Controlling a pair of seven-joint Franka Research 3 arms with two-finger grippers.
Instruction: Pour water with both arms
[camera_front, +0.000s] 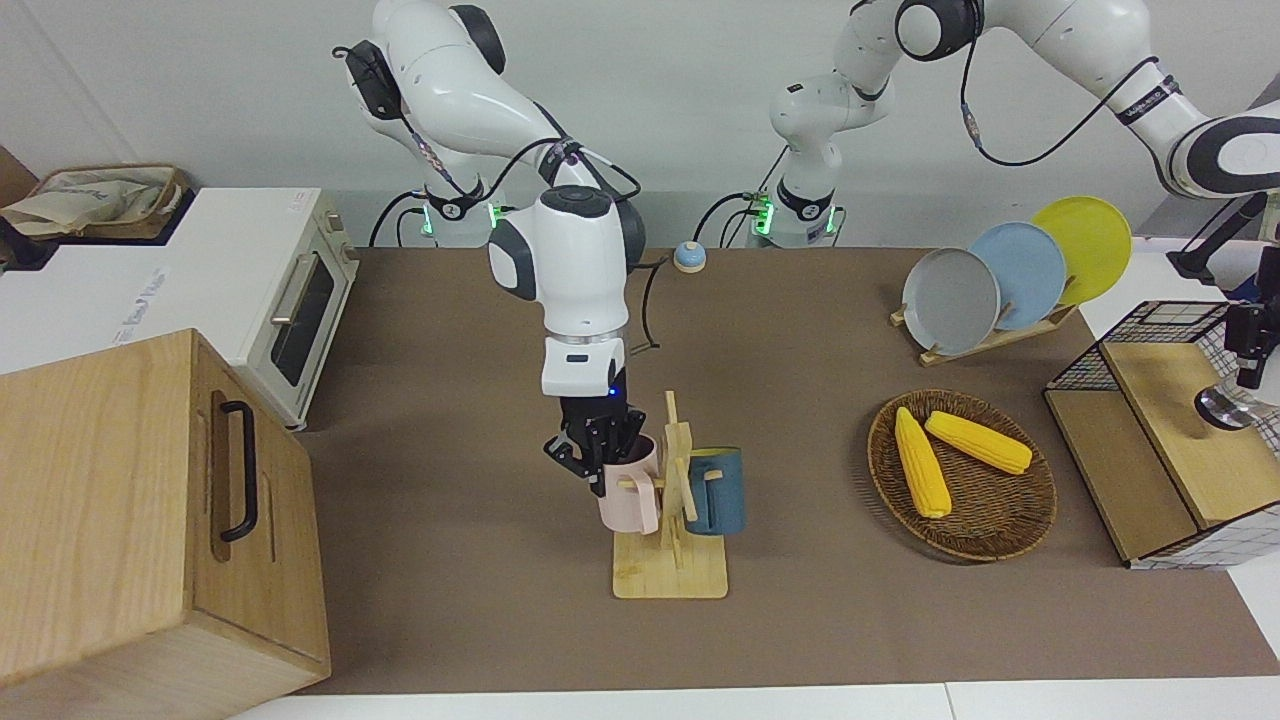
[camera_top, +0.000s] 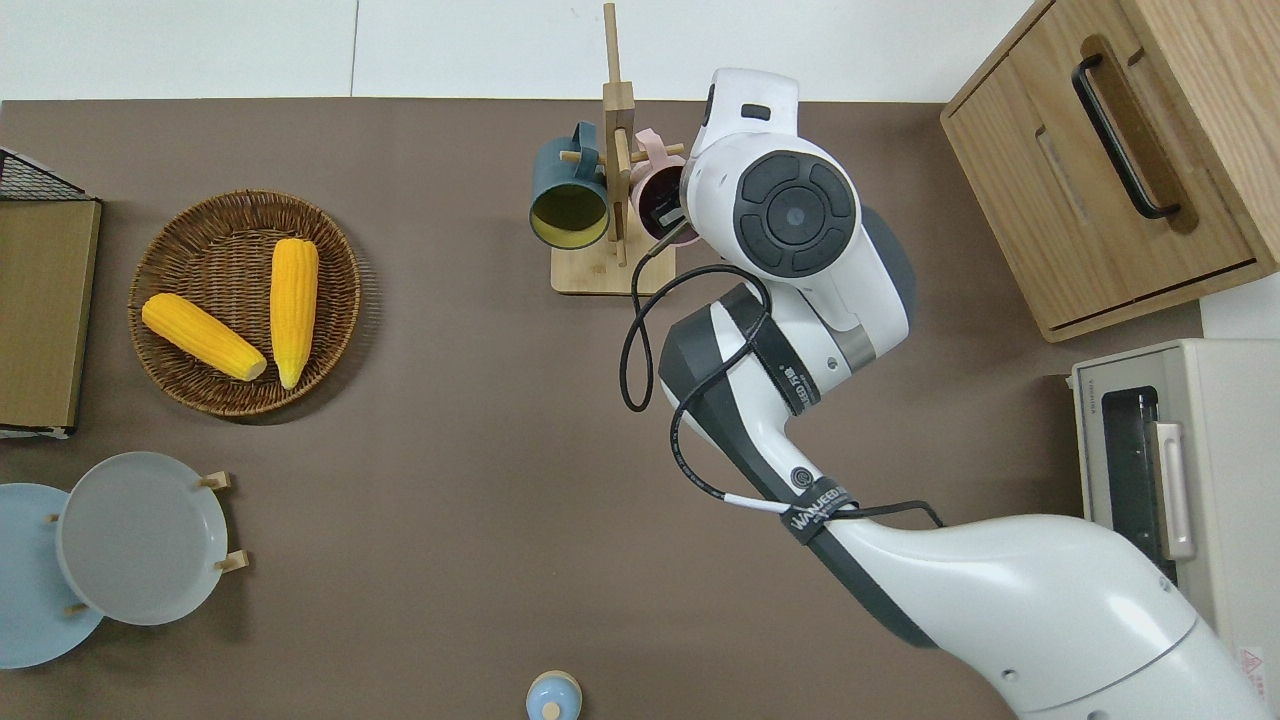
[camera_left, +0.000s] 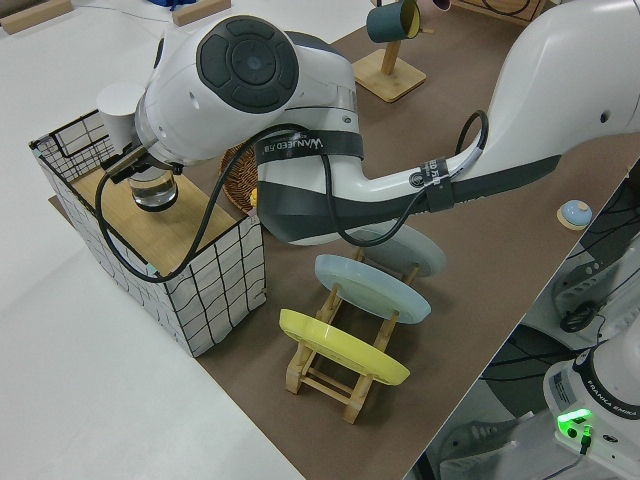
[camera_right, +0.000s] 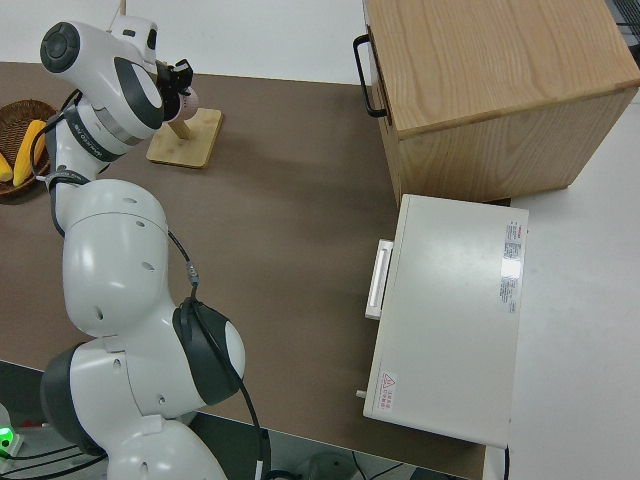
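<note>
The right gripper (camera_front: 603, 452) is at the pink mug (camera_front: 632, 490), one finger inside the rim, seemingly pinching its wall so it can lift the mug off its peg. The mug hangs on the rack (camera_front: 672, 520), the blue mug (camera_front: 716, 490) on the opposite peg. The left arm is at the wire basket; its fingers are closed on a clear glass cup.

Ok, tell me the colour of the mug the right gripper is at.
Pink mug; the right gripper reaches into its mouth. Clearest in the front view.

We read "WANJEED" on black cable straps (camera_top: 818, 508) around both arms, and "FRANKA EMIKA" on an arm base (camera_left: 604, 396).
</note>
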